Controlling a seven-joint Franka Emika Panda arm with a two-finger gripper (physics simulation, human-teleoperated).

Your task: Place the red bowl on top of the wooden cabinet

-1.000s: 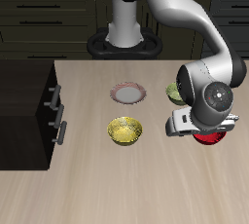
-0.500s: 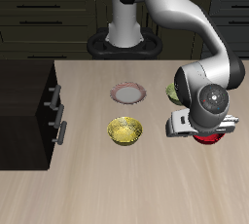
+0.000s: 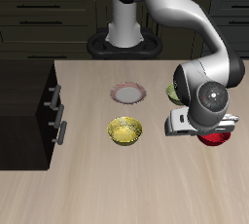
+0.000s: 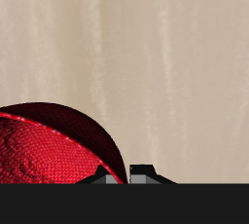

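The red bowl (image 3: 217, 137) sits near the table's side edge, mostly hidden under the gripper's hand. My gripper (image 3: 206, 131) is right over it. In the wrist view the glossy red bowl (image 4: 49, 150) fills one side, and its rim runs between the two fingertips of the gripper (image 4: 124, 175), which stand close together on it. The wooden cabinet (image 3: 24, 101), dark with three silver-handled drawer fronts, stands at the opposite side of the table, far from the gripper.
A yellow bowl (image 3: 124, 130) sits mid-table between gripper and cabinet. A plate (image 3: 129, 93) lies farther back. An olive-green bowl (image 3: 174, 93) is partly hidden behind the arm. The robot base (image 3: 124, 43) stands at the back.
The gripper's hand has shifted slightly and a little more of the red bowl shows beside it. Everything else has stayed put.
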